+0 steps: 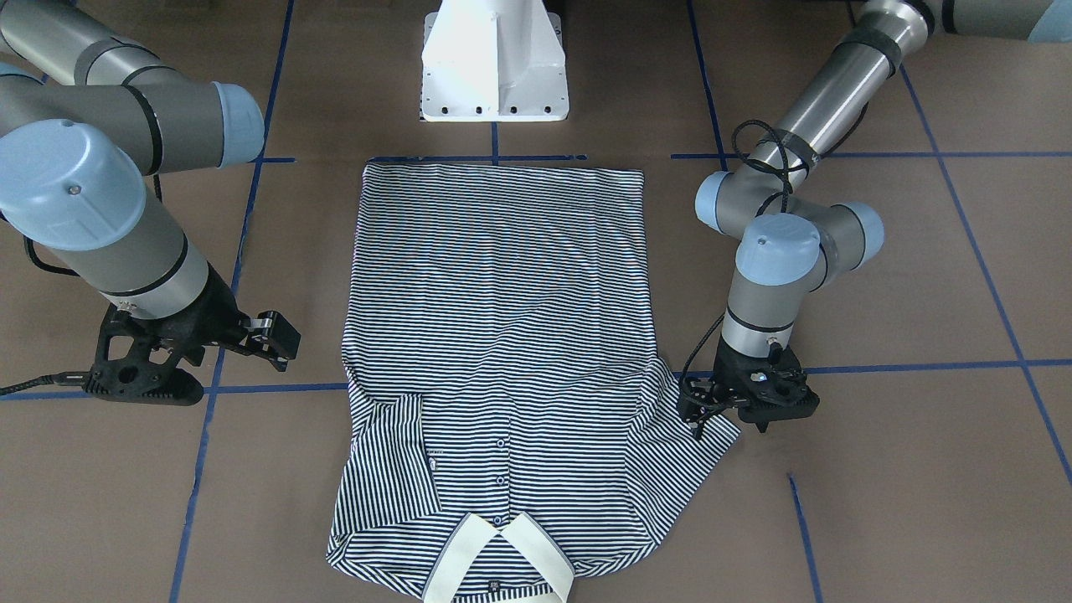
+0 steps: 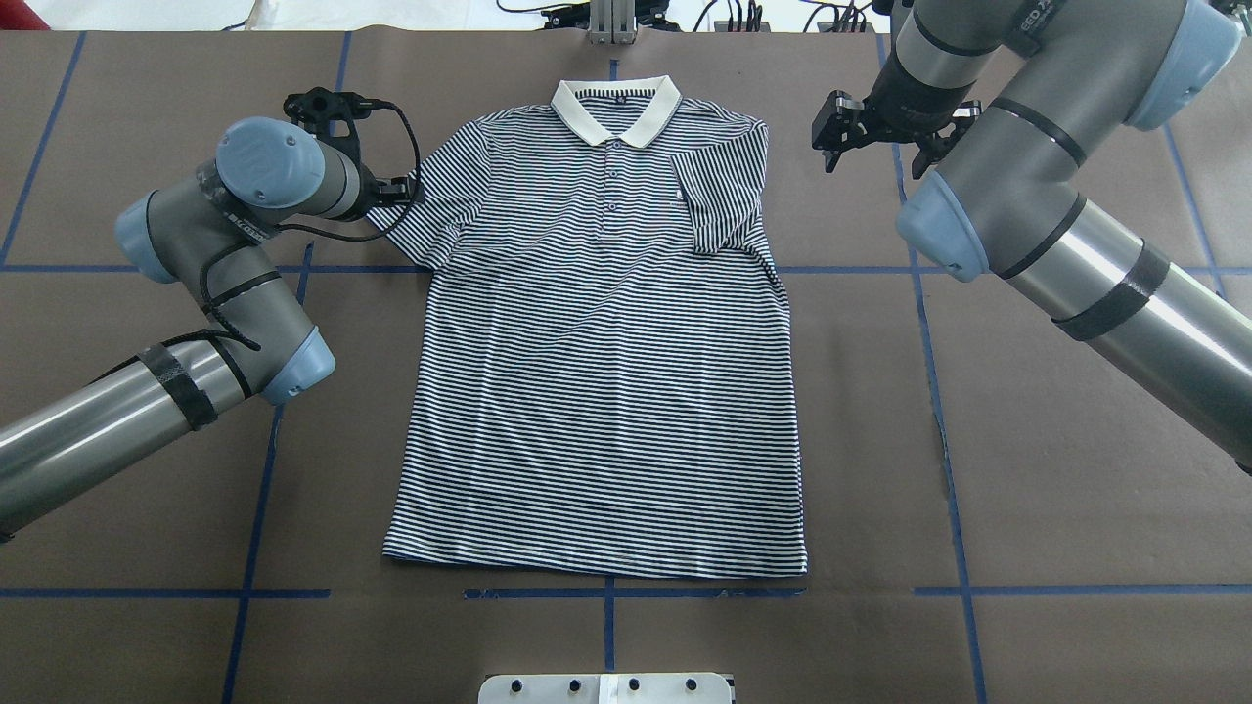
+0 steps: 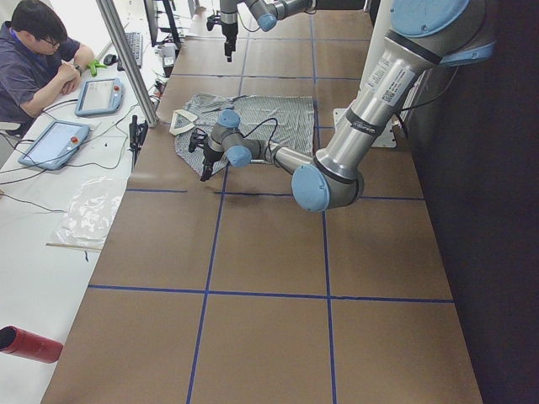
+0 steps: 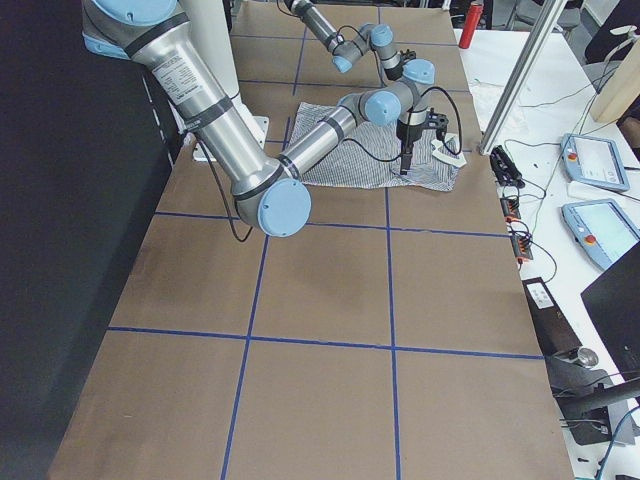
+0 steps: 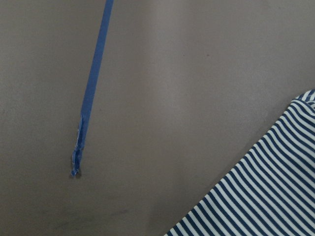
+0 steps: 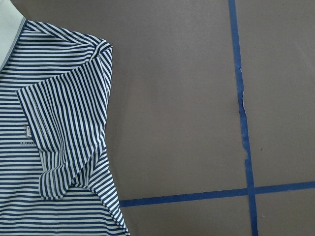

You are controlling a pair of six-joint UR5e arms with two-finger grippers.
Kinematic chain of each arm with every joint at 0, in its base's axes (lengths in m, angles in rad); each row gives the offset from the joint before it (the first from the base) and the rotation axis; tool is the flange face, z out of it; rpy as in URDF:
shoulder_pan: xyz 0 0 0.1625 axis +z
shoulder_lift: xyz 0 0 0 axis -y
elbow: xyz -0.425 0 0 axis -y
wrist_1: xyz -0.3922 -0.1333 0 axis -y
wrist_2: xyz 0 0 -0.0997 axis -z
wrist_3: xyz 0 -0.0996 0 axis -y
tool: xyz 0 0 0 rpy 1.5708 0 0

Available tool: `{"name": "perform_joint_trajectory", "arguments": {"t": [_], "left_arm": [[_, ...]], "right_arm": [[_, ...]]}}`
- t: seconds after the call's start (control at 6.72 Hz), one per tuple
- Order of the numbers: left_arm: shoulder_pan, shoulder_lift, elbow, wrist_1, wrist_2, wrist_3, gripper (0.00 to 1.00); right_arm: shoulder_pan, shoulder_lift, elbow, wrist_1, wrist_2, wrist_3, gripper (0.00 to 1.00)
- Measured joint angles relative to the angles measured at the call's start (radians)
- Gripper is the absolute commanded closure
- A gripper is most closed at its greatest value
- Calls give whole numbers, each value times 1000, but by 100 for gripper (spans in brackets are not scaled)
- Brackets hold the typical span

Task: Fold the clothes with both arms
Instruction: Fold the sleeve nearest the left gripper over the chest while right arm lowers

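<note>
The brown paper-covered desk (image 2: 1027, 469), marked off with blue tape lines (image 2: 939, 391), carries the navy-and-white striped short-sleeved polo shirt (image 2: 597, 372) flat and face up in its middle. The shirt's long axis runs straight away from me, with the straight hem (image 2: 597, 569) nearest my base and the cream collar (image 2: 614, 108) at the far end.

My grey tubular left arm (image 2: 225, 293) and right arm (image 2: 1066, 225) reach out along either side of the shirt, both to the collar end.

The shirt's two sides do not match. The sleeve on my right (image 2: 719, 200) is already folded in over the chest. The sleeve on my left (image 2: 445, 210) lies spread outward on the desk, pointing toward my left tool.

My black two-finger left tool (image 1: 698, 419) sits at that sleeve's outer edge, at or just over the fabric. The shirt body lies inward from it, toward my right. I cannot tell whether its jaws are apart or closed, or whether they have cloth.

My right tool (image 2: 831, 132) hangs well apart from the shirt's right edge, jaws seemingly spread and gripping nothing.

I judge the left sleeve is the next fold. My left tool is much the nearer, and the sleeve has to travel inward, across the shirt's long axis.
</note>
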Motion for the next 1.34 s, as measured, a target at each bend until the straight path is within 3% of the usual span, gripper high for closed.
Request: {"name": "perform_joint_trajectory", "arguments": {"t": [0.15, 0.59, 1.34], "left_arm": [[4, 1, 6, -1, 1, 0, 14], [8, -1, 9, -4, 0, -3, 100], [6, -52, -25, 51, -10, -5, 100]], "right_arm": [[-2, 0, 0, 0, -1, 1, 0], [-5, 1, -1, 0, -2, 2, 0], [-7, -2, -10, 0, -2, 0, 0]]}}
